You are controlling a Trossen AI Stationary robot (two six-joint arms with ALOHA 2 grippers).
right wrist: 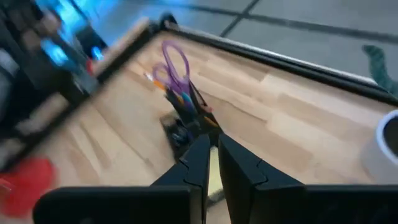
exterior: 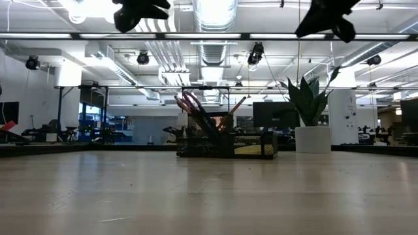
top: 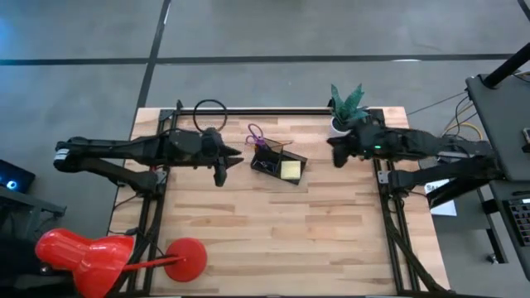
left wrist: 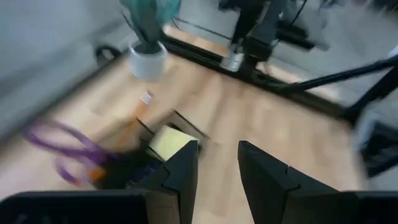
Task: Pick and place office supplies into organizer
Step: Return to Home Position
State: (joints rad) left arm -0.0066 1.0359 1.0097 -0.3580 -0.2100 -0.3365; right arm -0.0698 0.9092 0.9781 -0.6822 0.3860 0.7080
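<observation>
The left gripper hangs in the air over the far left part of the wooden table, just to the left of the organizer. Its two dark fingers are parted by a moderate gap, with only bare tabletop showing between them. It holds nothing and touches nothing. The right gripper is raised on the other side of the organizer, close to the potted plant. Its fingers are drawn almost together, with no more than a thin sliver between them, and nothing is clamped there. From table height, both grippers sit at the very top of the picture, well clear of everything below. The organizer rests on the far middle of the table, between the two arms and apart from both. The purple-handled scissors stand in its taller section with the handles up and leaning toward the left arm's side. An orange pencil slants up beside them, tilted the other way. The yellow sticky-note pad lies flat in the lower tray section, on the side nearer the right arm (the wrist views are too blurred to pick out any smaller items in the mesh). A red desk lamp sits at the near left corner.
</observation>
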